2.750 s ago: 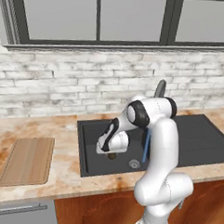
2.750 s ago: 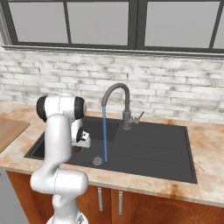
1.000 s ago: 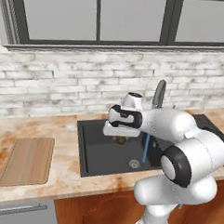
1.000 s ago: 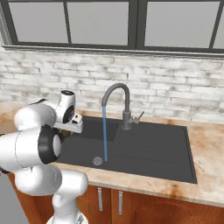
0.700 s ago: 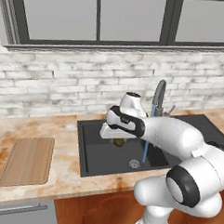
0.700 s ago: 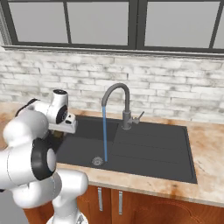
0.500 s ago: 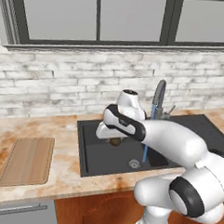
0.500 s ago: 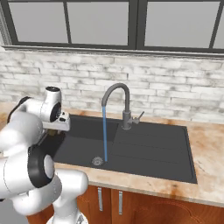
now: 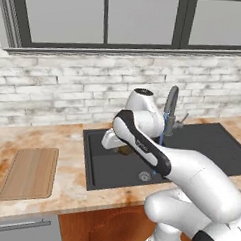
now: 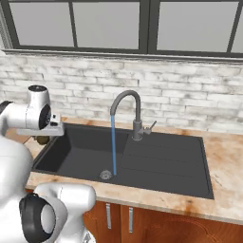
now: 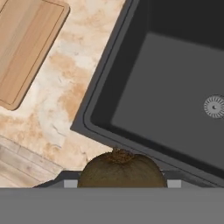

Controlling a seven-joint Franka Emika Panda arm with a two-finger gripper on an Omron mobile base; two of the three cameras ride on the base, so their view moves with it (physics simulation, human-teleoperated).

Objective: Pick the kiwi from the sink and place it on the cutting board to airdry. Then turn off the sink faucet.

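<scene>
The gripper [image 9: 122, 148], clamped on the kiwi [image 11: 122, 169], hangs above the left part of the black sink [image 9: 105, 168], close to its left rim, with the brown fruit tucked between the fingers and its stem end facing the hand camera. In the hand view the sink's edge and the round metal drain [image 11: 214, 106] lie below the fruit, and the wooden cutting board [image 11: 27, 48] rests on the marbled counter [image 11: 70, 85] well apart from the basin. The arched faucet [image 10: 131, 114] stands at the back of the sink, a thin blue stream of water [image 10: 114, 144] falling from its tip to the drain.
</scene>
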